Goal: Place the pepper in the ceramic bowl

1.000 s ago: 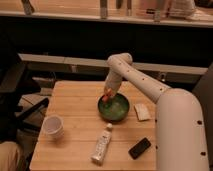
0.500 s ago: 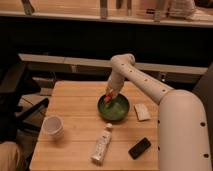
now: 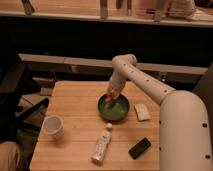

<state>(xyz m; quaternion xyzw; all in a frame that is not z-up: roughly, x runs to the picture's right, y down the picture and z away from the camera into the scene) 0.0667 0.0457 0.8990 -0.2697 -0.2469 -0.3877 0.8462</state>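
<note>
- Hovering over the bowl (image 3: 114,108) at frame center, the gripper (image 3: 109,96) pointed down at the bowl's left inner side, arm reaching in from the right edge of the frame.
- Pepper (image 3: 110,95) showed as an orange-red sliver at the gripper tip, just above the bowl's left rim area; gripper looked closed on it, not released.
- Pepper was not resting in the bowl; it hung over the light green inside, likely held low so it would drop short and not bounce out.
- Bowl sat on the table (image 3: 75,100) mid-frame, right of center, rim clear of other items.
- Cup (image 3: 53,127) stood lower left, well apart from the bowl.
- White tube (image 3: 102,143) lay below the bowl, near it but not touching.
- Dark phone (image 3: 139,148) lay lower right of the tube; a pale block (image 3: 142,111) sat just right of the bowl.
- Judged: task nearly done, release step left.
- Risk guess: pepper was over the left side, not dead center, so it could clip the rim on release.
</note>
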